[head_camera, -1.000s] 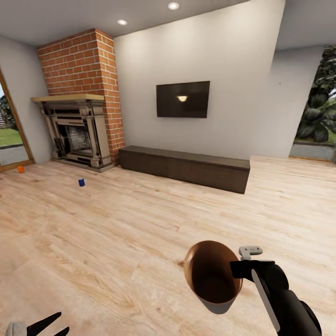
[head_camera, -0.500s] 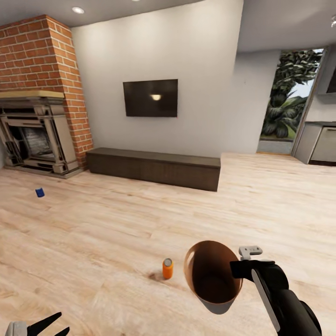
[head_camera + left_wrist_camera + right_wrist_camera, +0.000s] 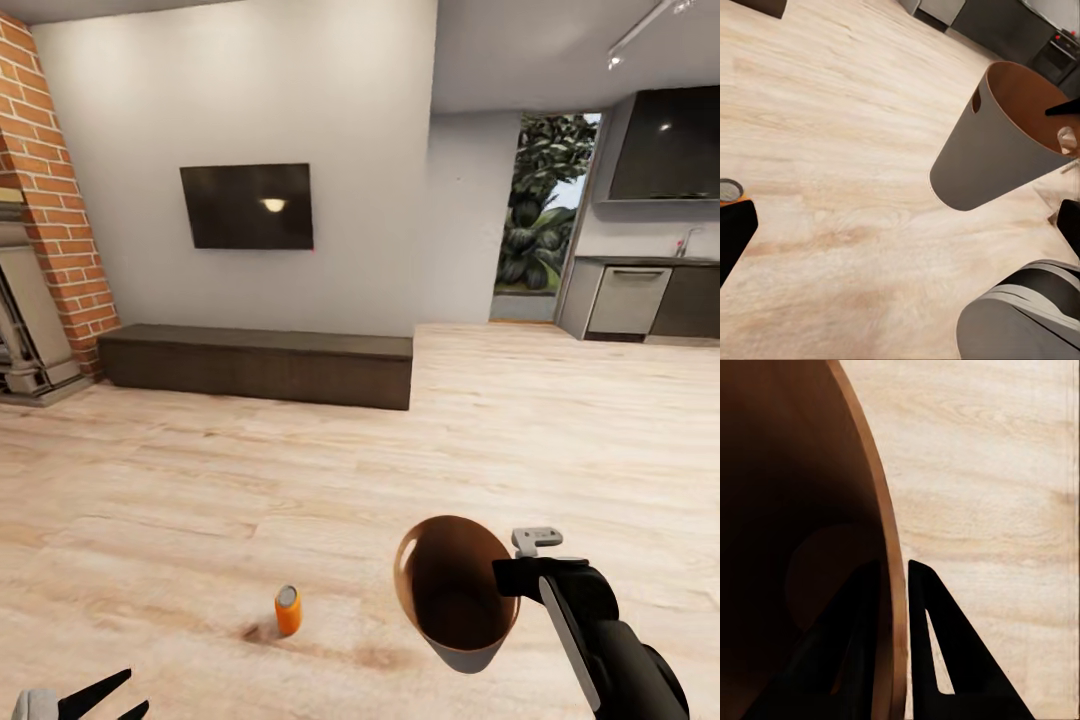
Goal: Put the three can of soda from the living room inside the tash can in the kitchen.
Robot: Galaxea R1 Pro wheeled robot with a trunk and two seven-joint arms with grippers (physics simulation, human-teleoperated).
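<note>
My right gripper (image 3: 503, 577) is shut on the rim of the tash can (image 3: 452, 592), a pale grey bin with a glossy orange-brown inside, held tilted above the wood floor. In the right wrist view its two dark fingers (image 3: 931, 649) pinch the tash can's rim (image 3: 891, 585), one inside and one outside. One orange can of soda (image 3: 288, 610) stands upright on the floor, to the left of the bin; its silvery top (image 3: 729, 190) shows beside a left finger. My left gripper (image 3: 112, 703) hangs open and holds nothing, low at the left.
A long low dark bench (image 3: 258, 362) runs under the wall TV (image 3: 247, 206), with the brick fireplace (image 3: 45, 215) at the far left. The kitchen lies at the back right, with a steel dishwasher (image 3: 627, 300) and a plant window (image 3: 540, 215). Bare wood floor stretches between.
The whole view has swung to the right: fireplace and blue can slid off to the left, the kitchen came into sight. The bin stays in my right gripper.
</note>
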